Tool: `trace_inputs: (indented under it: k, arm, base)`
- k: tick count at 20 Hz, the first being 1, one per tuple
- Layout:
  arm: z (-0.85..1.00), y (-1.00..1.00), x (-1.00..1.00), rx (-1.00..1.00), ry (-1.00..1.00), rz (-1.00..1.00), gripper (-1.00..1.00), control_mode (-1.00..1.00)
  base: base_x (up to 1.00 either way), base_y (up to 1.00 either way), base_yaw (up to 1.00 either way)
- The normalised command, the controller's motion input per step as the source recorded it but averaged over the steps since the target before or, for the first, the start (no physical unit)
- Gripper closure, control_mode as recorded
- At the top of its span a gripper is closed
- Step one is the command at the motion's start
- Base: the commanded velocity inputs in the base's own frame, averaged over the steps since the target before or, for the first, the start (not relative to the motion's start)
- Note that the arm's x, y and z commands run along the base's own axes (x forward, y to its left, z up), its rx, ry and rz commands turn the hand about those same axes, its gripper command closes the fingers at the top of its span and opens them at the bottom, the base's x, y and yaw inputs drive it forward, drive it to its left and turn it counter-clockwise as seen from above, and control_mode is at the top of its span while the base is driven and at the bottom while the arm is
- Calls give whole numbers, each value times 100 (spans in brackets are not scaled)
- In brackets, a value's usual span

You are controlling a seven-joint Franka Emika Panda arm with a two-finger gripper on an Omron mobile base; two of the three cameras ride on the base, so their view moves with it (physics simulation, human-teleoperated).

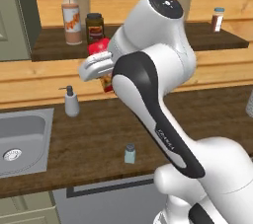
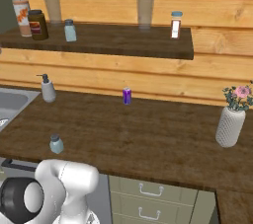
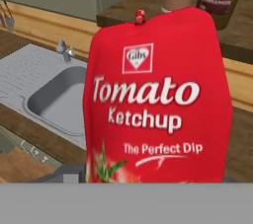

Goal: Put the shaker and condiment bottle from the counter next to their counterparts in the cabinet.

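The counter [image 2: 148, 134], long dark brown wood grain, is seen with a steel sink [image 1: 20, 139] set in at its left end. Above it the cabinet [image 2: 123, 43], an open dark board shelf on pine planks, is seen. The white arm is raised in front of the shelf's left part in the left base view. The condiment bottle [image 3: 158, 99] is held up in the air off the counter, just below and in front of the shelf edge. It is shown close up in the hand view: flat red pouch-like body, white "Tomato Ketchup" lettering, small red cap on top. The gripper [image 1: 101, 67] is seen clamped round it. The tall clear bottle [image 1: 72, 16] and dark jar [image 1: 94, 28] are seen on the shelf just behind it. One shaker [image 1: 130, 154], pale blue-grey and grey-capped, is left on the counter near its front edge. Its twin [image 2: 70, 30] is seen upright on the shelf.
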Motion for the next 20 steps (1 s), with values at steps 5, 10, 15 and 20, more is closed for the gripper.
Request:
trace_inputs:
  k: [5,10,15,20]
  arm:
    - [20,10,29,0,0,0,100,-100]
    - [25,7,33,0,-1,0,100,-100]
    - [11,31,35,2,-5,1,100,-100]
    - [7,27,41,7,-7,3,100,-100]
  base:
    - [0,0,0]
    - [0,0,0]
    - [0,0,0]
    - [0,0,0]
